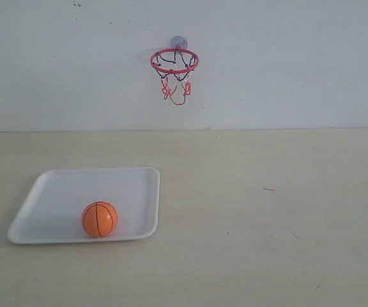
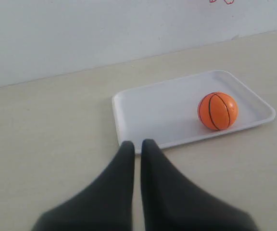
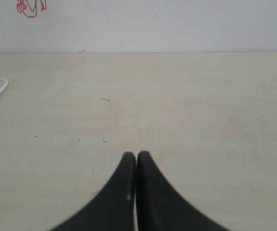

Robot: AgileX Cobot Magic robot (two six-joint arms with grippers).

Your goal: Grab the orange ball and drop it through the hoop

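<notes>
2 pairs of black fingers fill the foreground: the left gripper (image 2: 137,144), its jaws all but shut on nothing, points at the edge of a white tray (image 2: 162,110), while the right gripper (image 3: 136,155), jaws pressed together and empty, hangs over the bare table (image 3: 201,106). The orange ball (image 1: 99,219) rests in the tray, close to its near rim and well apart from both grippers. The hoop (image 1: 175,71), 1 red ring with a string net, is fixed to the pale wall (image 1: 299,64) above.
</notes>
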